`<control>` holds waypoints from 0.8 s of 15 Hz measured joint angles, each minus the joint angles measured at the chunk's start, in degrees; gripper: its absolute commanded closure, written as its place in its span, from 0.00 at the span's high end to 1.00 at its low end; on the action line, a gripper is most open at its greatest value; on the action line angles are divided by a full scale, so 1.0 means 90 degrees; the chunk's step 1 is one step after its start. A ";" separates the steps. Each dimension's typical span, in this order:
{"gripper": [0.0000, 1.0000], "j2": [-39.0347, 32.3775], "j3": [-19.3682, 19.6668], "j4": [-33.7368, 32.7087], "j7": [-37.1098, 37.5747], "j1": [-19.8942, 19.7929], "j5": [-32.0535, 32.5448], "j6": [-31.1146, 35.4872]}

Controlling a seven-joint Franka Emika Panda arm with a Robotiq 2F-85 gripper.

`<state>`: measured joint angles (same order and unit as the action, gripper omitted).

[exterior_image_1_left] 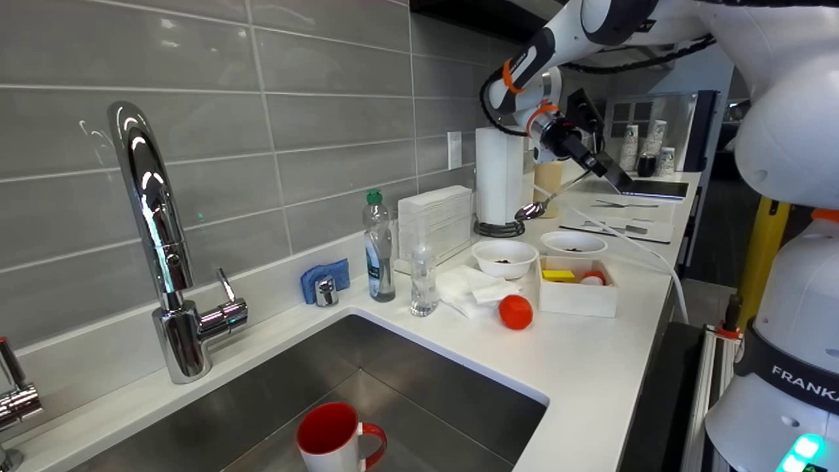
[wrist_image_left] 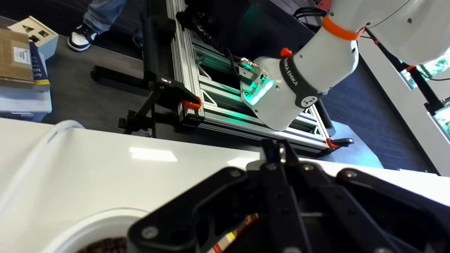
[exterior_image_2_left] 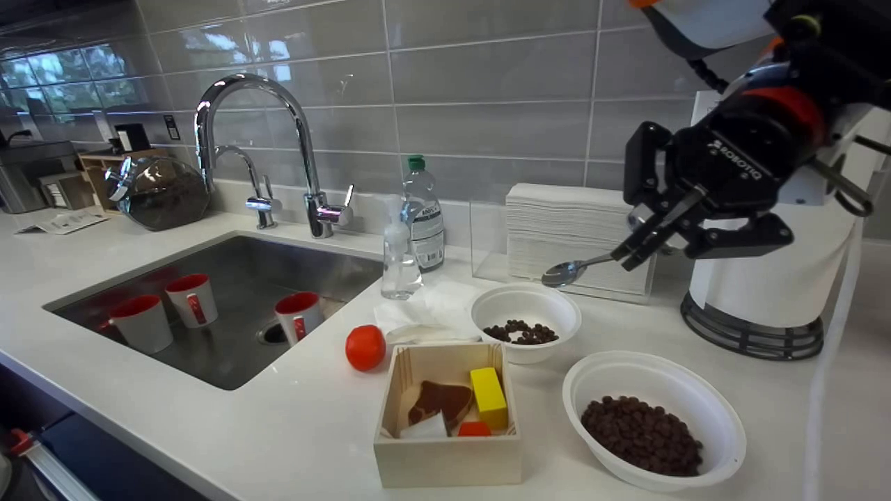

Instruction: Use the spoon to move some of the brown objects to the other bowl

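Note:
My gripper (exterior_image_2_left: 630,256) is shut on the spoon (exterior_image_2_left: 562,273), a shiny metal spoon, its bowl hanging down and away from the fingers. In an exterior view my gripper (exterior_image_1_left: 598,165) holds the spoon (exterior_image_1_left: 532,210) in the air above the bowls. In the wrist view a sliver of metal shows between the fingertips (wrist_image_left: 277,151). The smaller white bowl (exterior_image_2_left: 525,300) holds some round brown objects (exterior_image_2_left: 532,335). The larger white bowl (exterior_image_2_left: 672,383) holds many more brown objects (exterior_image_2_left: 642,435); its rim (wrist_image_left: 102,216) shows in the wrist view. The spoon carries nothing.
A wooden box (exterior_image_2_left: 449,463) with toy food stands beside the bowls. A tomato (exterior_image_2_left: 365,347), soap bottles (exterior_image_2_left: 424,233), napkin holder (exterior_image_2_left: 574,236) and paper towel roll (exterior_image_2_left: 755,299) stand around. A white cable (exterior_image_2_left: 825,362) crosses the counter. The sink (exterior_image_2_left: 230,379) holds mugs.

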<state>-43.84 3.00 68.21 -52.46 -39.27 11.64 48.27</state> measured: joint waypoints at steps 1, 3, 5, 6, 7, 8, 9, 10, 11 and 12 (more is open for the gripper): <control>0.01 0.0000 -0.0012 0.0027 -0.0014 0.0126 0.0001 0.0000; 0.01 0.0002 -0.0003 0.0083 -0.0022 0.0363 0.0018 0.0000; 0.01 0.0003 0.0029 0.0094 -0.0019 0.0503 0.0042 0.0003; 0.01 0.0002 0.0088 0.0099 -0.0019 0.0565 0.0045 0.0004; 0.01 0.0001 0.0149 0.0109 -0.0019 0.0610 0.0052 0.0009; 0.01 0.0001 0.0210 0.0124 -0.0019 0.0643 0.0056 0.0017; 0.01 0.0001 0.0251 0.0138 -0.0018 0.0659 0.0057 0.0031; 0.01 0.0001 0.0285 0.0157 -0.0008 0.0669 0.0057 0.0063; 0.01 0.0002 0.0310 0.0178 0.0012 0.0677 0.0057 0.0115; 0.01 0.0004 0.0320 0.0204 0.0047 0.0680 0.0057 0.0191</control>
<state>-43.81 5.88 70.05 -52.04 -33.15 12.15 49.98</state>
